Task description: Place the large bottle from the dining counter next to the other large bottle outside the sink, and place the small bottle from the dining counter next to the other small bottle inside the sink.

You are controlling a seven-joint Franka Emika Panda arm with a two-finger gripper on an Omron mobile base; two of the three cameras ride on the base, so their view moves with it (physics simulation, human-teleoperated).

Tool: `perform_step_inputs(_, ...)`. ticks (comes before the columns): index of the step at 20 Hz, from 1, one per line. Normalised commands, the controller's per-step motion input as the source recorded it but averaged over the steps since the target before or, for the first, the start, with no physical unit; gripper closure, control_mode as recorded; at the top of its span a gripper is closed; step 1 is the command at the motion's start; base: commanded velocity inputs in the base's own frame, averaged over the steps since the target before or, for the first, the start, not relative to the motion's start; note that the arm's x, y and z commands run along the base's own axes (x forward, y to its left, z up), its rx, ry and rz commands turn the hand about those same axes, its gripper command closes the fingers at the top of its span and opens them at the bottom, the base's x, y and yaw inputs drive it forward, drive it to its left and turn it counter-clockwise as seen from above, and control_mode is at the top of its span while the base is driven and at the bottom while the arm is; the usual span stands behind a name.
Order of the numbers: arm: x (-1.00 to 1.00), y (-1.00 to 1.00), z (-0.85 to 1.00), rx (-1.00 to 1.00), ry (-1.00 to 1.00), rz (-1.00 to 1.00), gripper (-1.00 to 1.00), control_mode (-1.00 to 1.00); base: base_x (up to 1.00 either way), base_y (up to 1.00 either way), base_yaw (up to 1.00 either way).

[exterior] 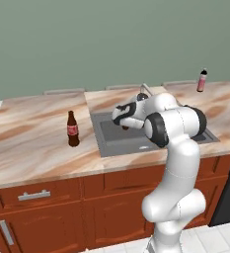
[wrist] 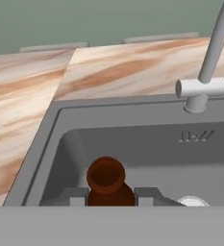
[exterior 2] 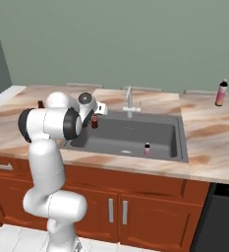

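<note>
so the fingers (wrist: 111, 196) are pinching the small brown bottle (wrist: 107, 181) over the sink (exterior 2: 182, 142), not set by the other little one (exterior 2: 147, 148) yet, gradient bottle (exterior 2: 221, 93) parked far from the cola bottle (exterior: 72, 129)

The jaws are closed on the neck of the small brown bottle (wrist: 105, 178), held over the grey sink (wrist: 147, 144). Behind rises the faucet (wrist: 210, 57) from the marbled bench (wrist: 108, 72); a pale round thing, perhaps the drain (wrist: 192, 202), lies lower right.
</note>
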Motion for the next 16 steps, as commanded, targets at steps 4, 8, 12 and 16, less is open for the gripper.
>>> perform_step_inputs(4, 0.00, 0.00, 0.00, 0.00, 0.00, 0.00, 1.00, 1.00, 0.48, 0.11, -0.04)
perform_step_inputs(8, 0.00, 0.00, 0.00, 0.00, 0.00, 0.00, 1.00, 1.00, 0.33, 0.15, -0.05)
perform_step_inputs(12, 0.00, 0.00, 0.00, 0.00, 0.00, 0.00, 1.00, 1.00, 0.33, 0.12, -0.06)
perform_step_inputs(16, 0.00, 0.00, 0.00, 0.00, 0.00, 0.00, 1.00, 1.00, 0.42, 0.09, -0.05)
